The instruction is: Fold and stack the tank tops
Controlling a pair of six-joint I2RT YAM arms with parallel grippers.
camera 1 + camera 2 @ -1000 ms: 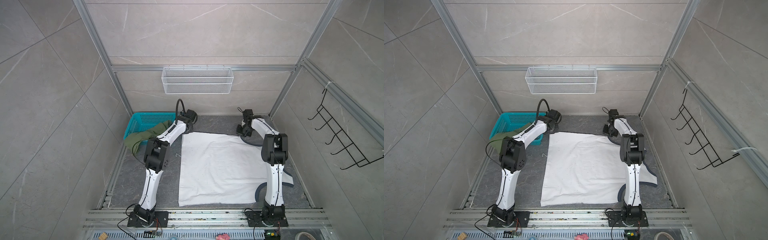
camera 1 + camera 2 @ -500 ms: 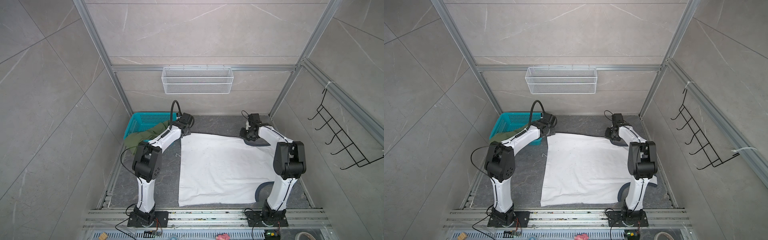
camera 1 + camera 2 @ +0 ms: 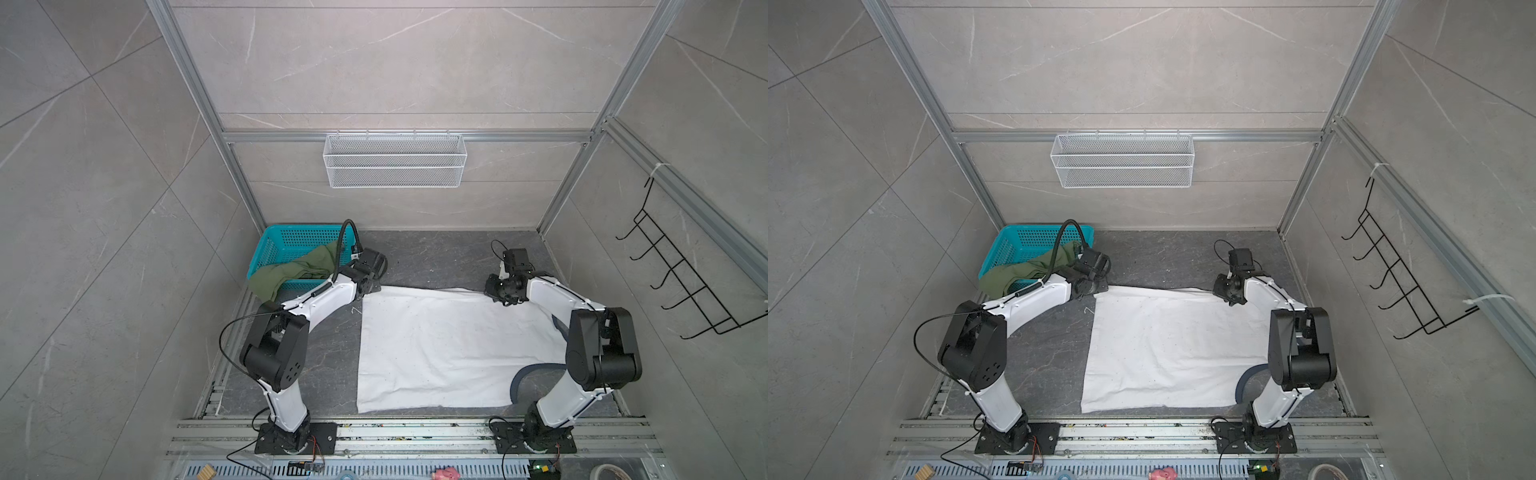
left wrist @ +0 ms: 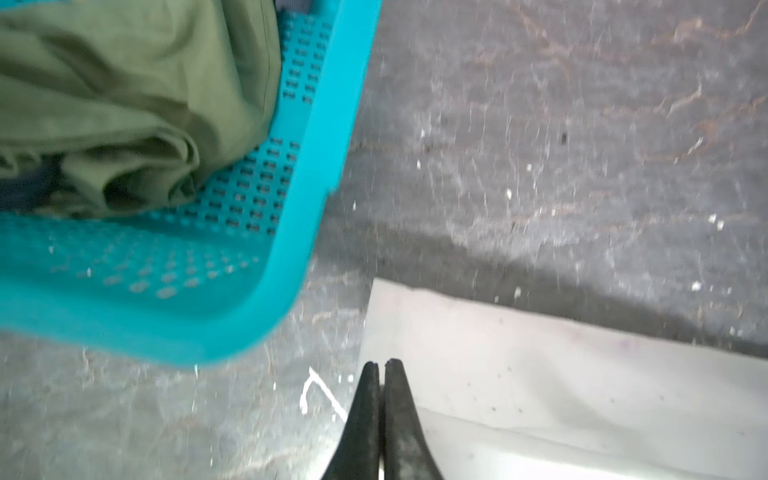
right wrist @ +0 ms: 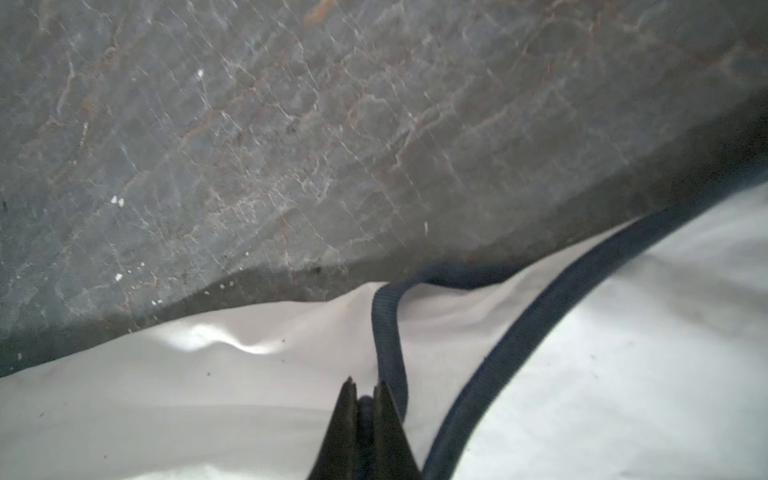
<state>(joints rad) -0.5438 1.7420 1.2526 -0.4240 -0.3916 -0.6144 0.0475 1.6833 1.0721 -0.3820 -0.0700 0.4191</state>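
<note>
White tank top: dragging its far edge in closer than a second ago, with left pincer and right pincer both clamped on it, so probably starting the first fold.

Both top views: stereo pair, high at front, angled down twd back wall; share nearly all the scene, incl. basket & white top. L wrist cam: v. close above floor, sees basket corner + top's corner. R wrist cam: close over top's navy edge.
</note>
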